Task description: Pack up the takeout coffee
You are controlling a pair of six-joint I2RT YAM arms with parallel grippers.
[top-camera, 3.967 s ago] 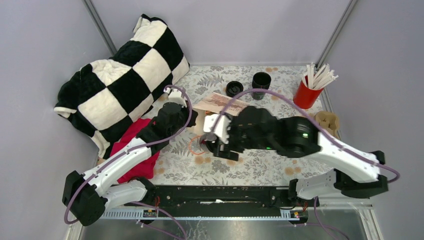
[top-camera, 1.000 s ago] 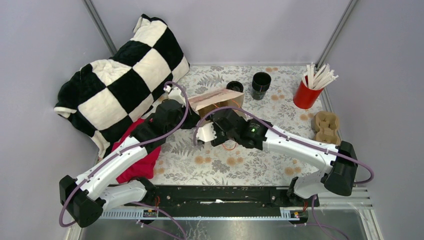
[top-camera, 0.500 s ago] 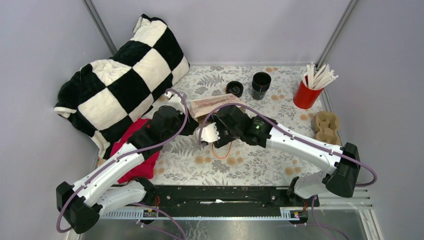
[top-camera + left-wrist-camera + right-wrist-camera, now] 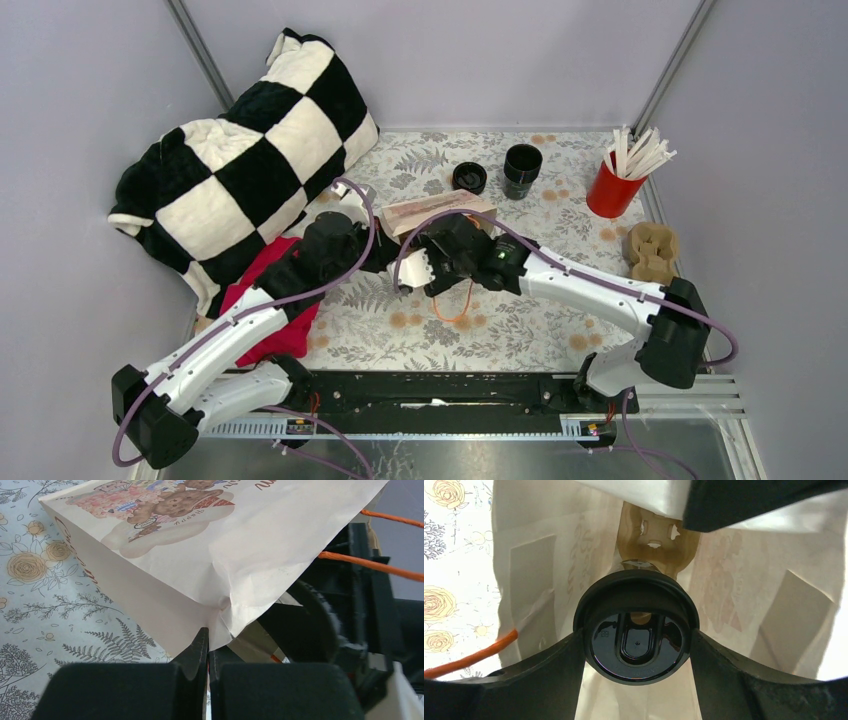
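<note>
While my left pincer point(image 4: 208, 647) pinches the paper bag point(image 4: 240, 540) rim, my right pincer point(image 4: 636, 652) clamps the takeout coffee point(image 4: 636, 630) inside the bag's mouth; I should lower it upright, slowly, onto the cardboard carrier point(image 4: 656, 545).

Both arms share one build: white shells on the long links, black housings at the joints and behind the fingers. The left arm point(image 4: 225, 335) and the right arm point(image 4: 600, 290) each carry a purple cable point(image 4: 373, 232) running back from the fingers. A small green light point(image 4: 499, 256) glows behind the right fingers point(image 4: 534, 680), which are matte black and curved. The left fingers point(image 4: 120, 687) are black too, narrowing to thin tips. A black rail point(image 4: 440, 390) joins the bases.
</note>
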